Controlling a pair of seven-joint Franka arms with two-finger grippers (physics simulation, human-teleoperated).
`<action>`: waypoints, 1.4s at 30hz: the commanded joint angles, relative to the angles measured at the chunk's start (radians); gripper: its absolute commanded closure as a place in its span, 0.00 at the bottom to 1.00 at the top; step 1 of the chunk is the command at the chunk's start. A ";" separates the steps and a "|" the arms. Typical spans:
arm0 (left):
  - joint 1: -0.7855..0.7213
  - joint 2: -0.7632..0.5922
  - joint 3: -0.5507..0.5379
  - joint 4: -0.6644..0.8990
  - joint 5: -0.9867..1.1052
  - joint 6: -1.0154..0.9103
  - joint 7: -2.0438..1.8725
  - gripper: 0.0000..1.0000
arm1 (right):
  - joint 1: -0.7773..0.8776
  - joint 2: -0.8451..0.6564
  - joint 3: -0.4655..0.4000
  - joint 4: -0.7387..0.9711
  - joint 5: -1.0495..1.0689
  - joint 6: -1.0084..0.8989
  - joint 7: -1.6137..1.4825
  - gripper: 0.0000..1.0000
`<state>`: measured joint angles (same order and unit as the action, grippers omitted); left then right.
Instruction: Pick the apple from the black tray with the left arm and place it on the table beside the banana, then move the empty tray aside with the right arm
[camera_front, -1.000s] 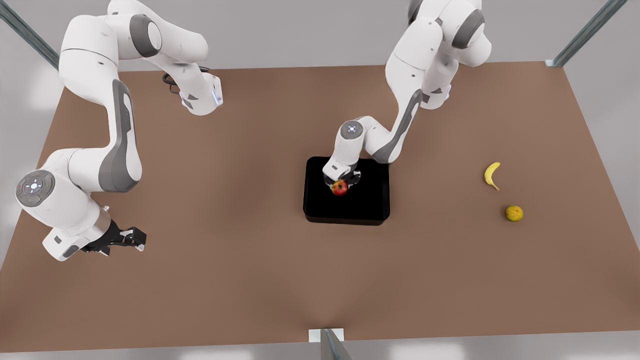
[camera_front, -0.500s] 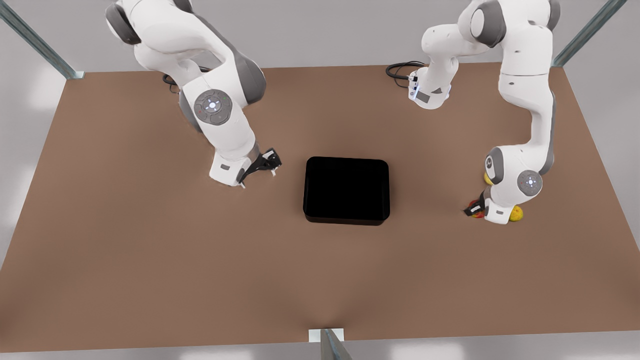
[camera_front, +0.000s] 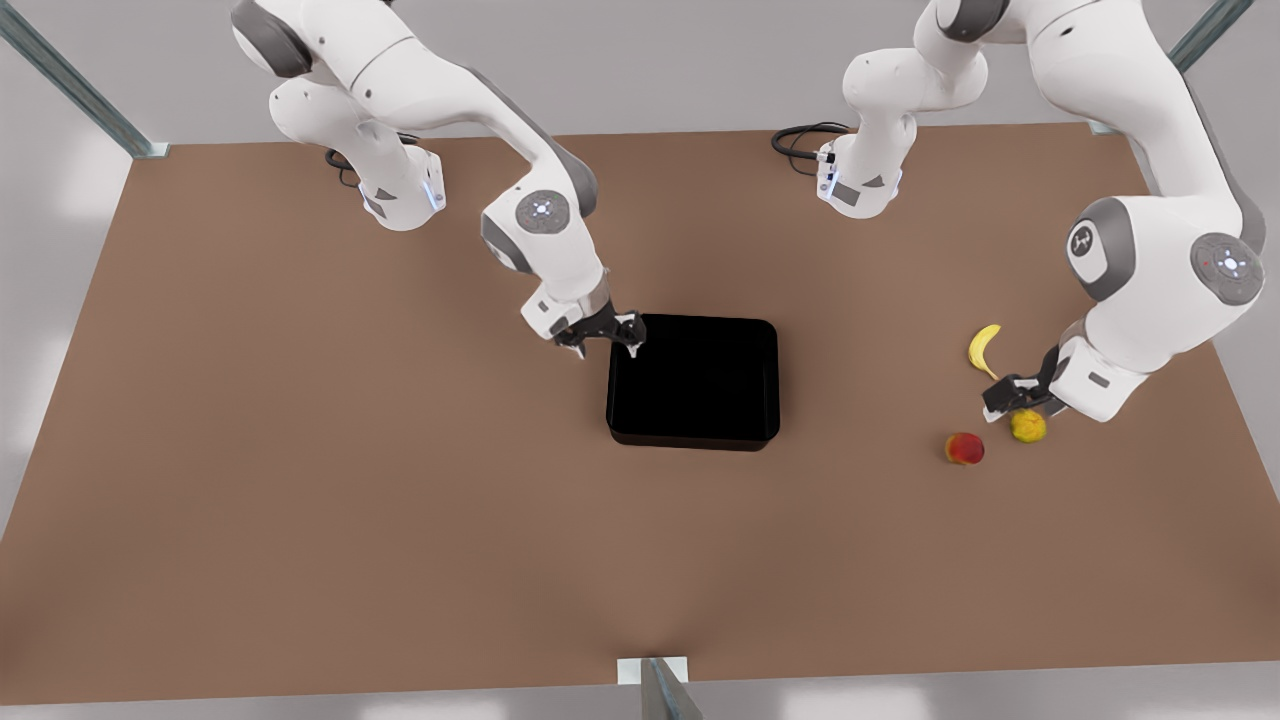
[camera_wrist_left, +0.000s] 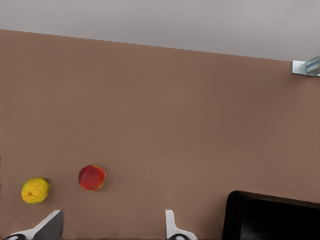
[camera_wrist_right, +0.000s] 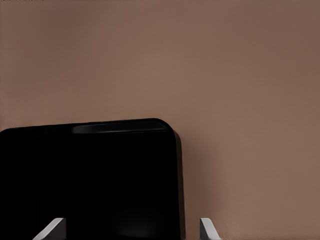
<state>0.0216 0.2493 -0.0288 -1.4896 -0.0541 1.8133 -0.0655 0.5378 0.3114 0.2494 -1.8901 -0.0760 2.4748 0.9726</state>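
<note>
The bench (camera_front: 300, 500) carried four loose things: one black tray (camera_front: 693, 380), one apple (camera_front: 964, 448), one banana (camera_front: 983, 349) and one round dull-yellow fruit (camera_front: 1027, 426). Two arms were present, each with one gripper.

The black tray sat near the bench's middle and held nothing. All three fruits lay well apart from the tray, toward the front view's right. The apple rested on the bench, on the tray side of the dull-yellow fruit and just beside it, not touching. The banana lay near both, farther toward the bench's back edge.

The left gripper (camera_front: 1012, 396) hung between the banana and the dull-yellow fruit, fingers (camera_wrist_left: 171, 225) spread and holding nothing, with the apple apart from it.

The right gripper (camera_front: 608, 335) stood at the tray's back corner on the front view's left, fingers (camera_wrist_right: 207, 229) spread wide and holding nothing.
</note>
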 joint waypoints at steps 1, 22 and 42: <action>-0.012 0.005 -0.002 0.009 0.016 -0.170 0.093 0.00 | 0.001 0.038 0.021 0.003 -0.045 0.153 0.630 0.00; -0.048 0.038 0.007 0.026 0.020 -0.129 0.102 0.00 | -0.027 0.153 0.042 -0.055 -0.160 0.154 0.273 0.00; -0.045 0.039 0.006 0.026 0.060 -0.131 0.102 0.00 | -0.047 0.249 0.056 -0.060 -0.146 0.150 0.123 0.74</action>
<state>-0.0229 0.2883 -0.0229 -1.4639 0.0050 1.6847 0.0266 0.4910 0.5606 0.3049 -1.9505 -0.2231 2.6267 1.1551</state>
